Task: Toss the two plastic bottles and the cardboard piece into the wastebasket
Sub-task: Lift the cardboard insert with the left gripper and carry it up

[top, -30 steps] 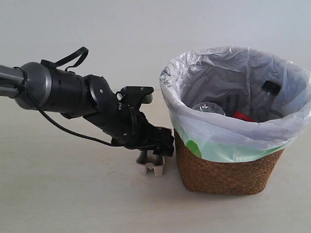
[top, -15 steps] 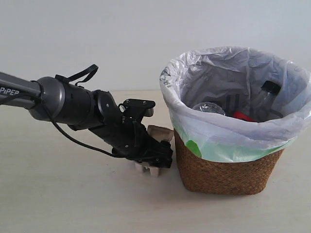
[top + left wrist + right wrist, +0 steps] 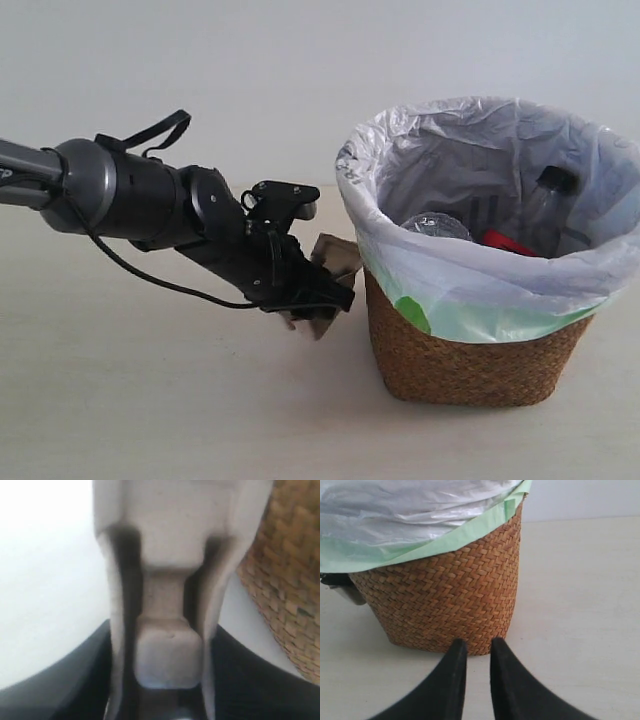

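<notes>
The cardboard piece [image 3: 336, 256], beige moulded pulp, is held by my left gripper [image 3: 318, 303], which is shut on it close to the left side of the wastebasket [image 3: 470, 352]. In the left wrist view the cardboard piece [image 3: 167, 650] fills the space between the dark jaws of the left gripper [image 3: 162, 672], with the wastebasket's wicker [image 3: 287, 580] beside it. Both bottles lie inside the bag: the black-capped one [image 3: 548, 203] with its red label, and a clear one [image 3: 435, 225]. My right gripper [image 3: 478, 647] hangs above the table before the wastebasket [image 3: 445, 595], shut and holding nothing.
The wastebasket's bag rim [image 3: 470, 285] stands well above the held cardboard. A pale table [image 3: 150, 400] spreads to the left and front, and a plain wall stands behind. The right arm is outside the exterior view.
My left gripper has closed on the cardboard piece by the wastebasket's side. The wastebasket has shifted slightly right.
</notes>
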Robot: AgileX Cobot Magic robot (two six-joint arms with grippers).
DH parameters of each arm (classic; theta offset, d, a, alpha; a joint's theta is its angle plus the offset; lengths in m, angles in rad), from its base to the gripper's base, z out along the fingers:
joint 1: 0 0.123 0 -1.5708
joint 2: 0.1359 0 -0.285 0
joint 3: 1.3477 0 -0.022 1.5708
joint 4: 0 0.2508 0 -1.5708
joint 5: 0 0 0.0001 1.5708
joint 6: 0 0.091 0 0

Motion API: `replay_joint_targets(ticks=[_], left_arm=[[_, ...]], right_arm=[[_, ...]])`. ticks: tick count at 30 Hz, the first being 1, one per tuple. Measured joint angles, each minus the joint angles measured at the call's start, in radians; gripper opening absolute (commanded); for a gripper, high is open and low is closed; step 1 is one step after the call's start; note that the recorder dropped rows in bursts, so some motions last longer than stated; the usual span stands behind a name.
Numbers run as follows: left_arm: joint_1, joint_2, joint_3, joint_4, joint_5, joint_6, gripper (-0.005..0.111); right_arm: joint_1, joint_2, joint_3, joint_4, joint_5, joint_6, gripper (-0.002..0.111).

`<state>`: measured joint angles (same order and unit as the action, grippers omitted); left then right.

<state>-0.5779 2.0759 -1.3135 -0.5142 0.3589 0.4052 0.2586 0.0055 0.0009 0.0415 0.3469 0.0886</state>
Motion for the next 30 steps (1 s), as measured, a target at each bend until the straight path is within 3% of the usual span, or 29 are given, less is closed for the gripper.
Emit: replay_joint_targets(ticks=[6, 11, 24, 30], left_arm=[[0.011, -0.052, 0.0, 0.081, 0.053, -0.087, 0.004], [0.063, -0.102, 0.049, 0.175, 0.125, -0.162, 0.004], [0.26, -0.533, 0.492, 0.204, 0.067, -0.236, 0.004], [0.399, -0.76, 0.654, 0.204, 0.069, -0.3, 0.004]], right_arm=[[0.0, 0.0, 0.0, 0.0, 0.0, 0.0, 0.013], [0.0, 0.0, 0.0, 0.0, 0.0, 0.0, 0.013], [0.0, 0.0, 0.0, 0.0, 0.0, 0.0, 0.013], [0.0, 0.0, 0.0, 0.0, 0.0, 0.0, 0.013]])
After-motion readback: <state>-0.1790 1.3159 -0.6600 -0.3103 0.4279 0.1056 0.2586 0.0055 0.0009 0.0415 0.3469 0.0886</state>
